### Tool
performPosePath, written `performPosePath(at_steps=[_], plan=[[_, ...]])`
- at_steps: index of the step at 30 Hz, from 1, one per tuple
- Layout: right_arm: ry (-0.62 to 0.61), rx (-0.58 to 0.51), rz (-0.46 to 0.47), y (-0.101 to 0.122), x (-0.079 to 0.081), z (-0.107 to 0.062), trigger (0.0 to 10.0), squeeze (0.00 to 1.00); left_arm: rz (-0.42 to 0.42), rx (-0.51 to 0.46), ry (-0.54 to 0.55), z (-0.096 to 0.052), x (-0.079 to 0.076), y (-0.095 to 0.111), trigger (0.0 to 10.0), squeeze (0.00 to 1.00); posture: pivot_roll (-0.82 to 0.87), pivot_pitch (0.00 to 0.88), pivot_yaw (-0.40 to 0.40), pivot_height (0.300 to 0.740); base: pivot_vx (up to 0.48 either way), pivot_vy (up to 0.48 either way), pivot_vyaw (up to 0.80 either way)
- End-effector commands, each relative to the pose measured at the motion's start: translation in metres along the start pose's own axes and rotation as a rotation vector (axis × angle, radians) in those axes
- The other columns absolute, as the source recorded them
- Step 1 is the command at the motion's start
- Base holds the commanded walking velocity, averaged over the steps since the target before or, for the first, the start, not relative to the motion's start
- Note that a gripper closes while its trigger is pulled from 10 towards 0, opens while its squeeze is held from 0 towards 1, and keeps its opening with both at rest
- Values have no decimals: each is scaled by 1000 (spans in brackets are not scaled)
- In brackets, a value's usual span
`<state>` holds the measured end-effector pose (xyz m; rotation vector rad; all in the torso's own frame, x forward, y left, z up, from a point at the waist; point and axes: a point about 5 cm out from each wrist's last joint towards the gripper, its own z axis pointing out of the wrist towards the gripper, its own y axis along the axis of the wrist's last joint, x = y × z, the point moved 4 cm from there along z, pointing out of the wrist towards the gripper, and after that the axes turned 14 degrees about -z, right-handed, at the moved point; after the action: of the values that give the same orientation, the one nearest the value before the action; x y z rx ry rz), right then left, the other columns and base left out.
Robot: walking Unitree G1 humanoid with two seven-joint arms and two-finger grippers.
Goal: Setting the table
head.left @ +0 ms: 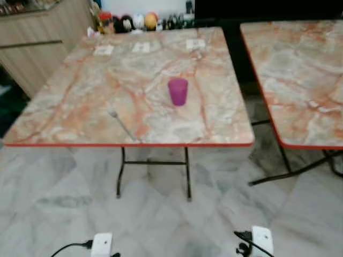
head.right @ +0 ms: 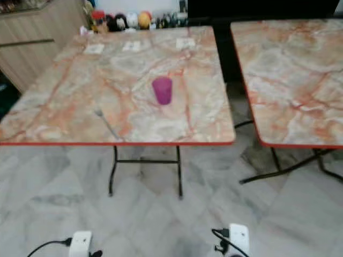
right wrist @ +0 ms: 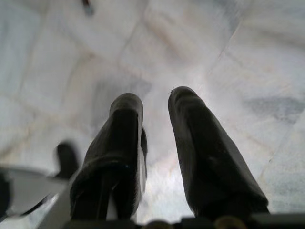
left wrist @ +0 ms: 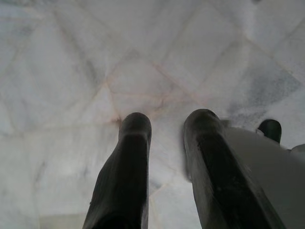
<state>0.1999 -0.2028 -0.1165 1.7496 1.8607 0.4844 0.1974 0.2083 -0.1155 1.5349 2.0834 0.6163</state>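
A purple cup [head.left: 178, 91] stands upright near the middle of the marble-topped table [head.left: 80, 85] with a red edge. A silver fork [head.left: 122, 126] lies on the top near the front edge, left of the cup. Three small white papers [head.left: 141, 47] lie in a row along the far side. Both arms hang low in front of the table, over the floor. My left gripper [left wrist: 167, 126] is open with nothing between its black fingers. My right gripper [right wrist: 155, 102] is likewise open and empty, pointing down at the tiles.
A second marble table [head.left: 300, 75] stands to the right, with a narrow gap between the two. A wooden cabinet [head.left: 37, 43] is at the far left. Jars and bottles [head.left: 139, 21] line the back. Black folding legs [head.left: 155, 160] stand under the table on the marble floor.
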Motion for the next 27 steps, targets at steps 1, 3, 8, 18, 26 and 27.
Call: performPosePath(at_steps=[1, 3, 8, 18, 26, 27], plan=[[11, 4, 6, -1, 5, 0, 10000, 0, 6, 3, 14, -1, 7, 0, 10000, 0, -122, 91, 35, 740, 0, 480, 0], [9, 5, 5, -1, 5, 0, 10000, 0, 7, 3, 14, -1, 7, 0, 10000, 0, -120, 92, 35, 740, 0, 480, 0], [9, 4, 5, -2, 5, 0, 10000, 0, 7, 2, 14, -1, 7, 0, 10000, 0, -118, 92, 36, 740, 0, 480, 0], [9, 1, 4, -1, 5, 0, 10000, 0, 8, -1, 14, -1, 7, 1, 10000, 0, -116, 89, 34, 740, 0, 471, 0], [6, -32, 8, 3, 4, 0, 10000, 0, 5, -13, 3, -1, 6, 2, 10000, 0, -118, 90, 34, 740, 0, 0, 0], [6, -32, 8, 3, 4, 0, 10000, 0, 5, -13, 3, -1, 6, 2, 10000, 0, -118, 90, 34, 740, 0, 0, 0]])
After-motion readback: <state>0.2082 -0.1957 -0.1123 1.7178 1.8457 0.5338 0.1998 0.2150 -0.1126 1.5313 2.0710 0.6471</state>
